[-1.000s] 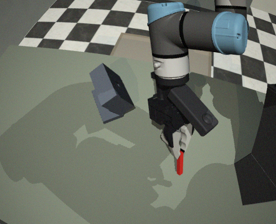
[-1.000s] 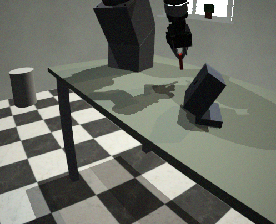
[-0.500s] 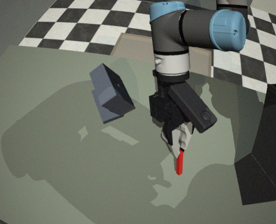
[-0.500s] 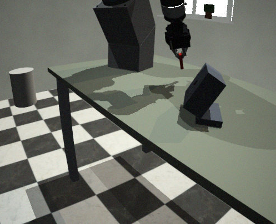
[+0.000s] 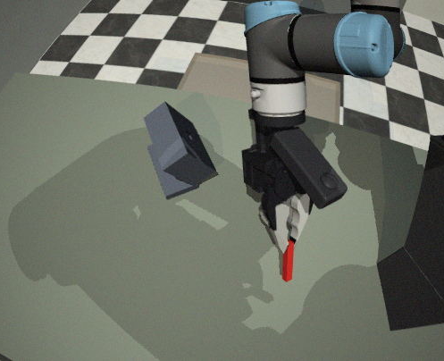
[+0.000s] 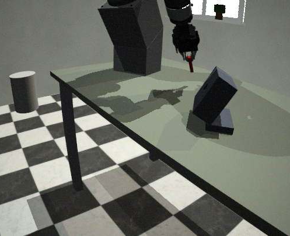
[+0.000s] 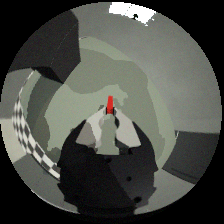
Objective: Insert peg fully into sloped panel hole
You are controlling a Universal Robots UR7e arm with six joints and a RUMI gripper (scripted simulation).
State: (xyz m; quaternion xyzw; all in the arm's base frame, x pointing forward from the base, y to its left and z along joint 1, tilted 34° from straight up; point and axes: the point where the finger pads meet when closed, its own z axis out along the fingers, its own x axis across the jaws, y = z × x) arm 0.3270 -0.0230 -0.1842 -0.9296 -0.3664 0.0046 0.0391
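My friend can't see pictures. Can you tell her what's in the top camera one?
A dark two-fingered gripper on a grey and blue robot arm pinches the top of a small red peg above a pale green table. To its left, apart from it, sits a dark sloped block with a small hole.

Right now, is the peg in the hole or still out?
Out. The red peg hangs from the shut gripper, apart from the sloped panel.
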